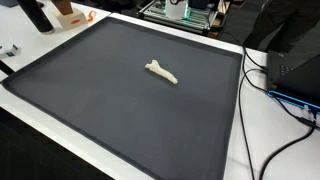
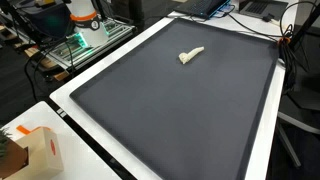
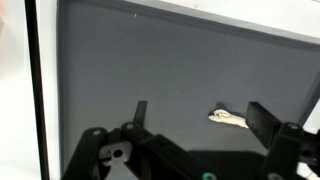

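The small cream-white elongated piece point(image 1: 161, 72) lies flat on the mat, apart from everything else. In both exterior views it sits a little toward 12 o'clock from the mat's middle. What it is made of is too small to tell. By its look I judge it light, thin at one end and knobbly at the other, and likely to skid on the smooth surface. The thicker middle seems the surest place to pinch it, across its short width.

In the wrist view the black two-fingered gripper point(image 3: 200, 110) hangs above the mat with its fingers point(image 3: 262, 118) spread wide and nothing between them. The piece shows at about 3 o'clock in the gap, just inside one finger.

The dark grey flat mat point(image 2: 150, 110) has a black rim and covers most of a white table point(image 2: 70, 105).

Beyond the table, a metal-framed machine with a green glow point(image 2: 85, 35) stands at 10 o'clock. Black cables point(image 1: 262, 75) trail at 3 o'clock, and an orange-and-white carton point(image 2: 38, 150) sits at 8 o'clock.
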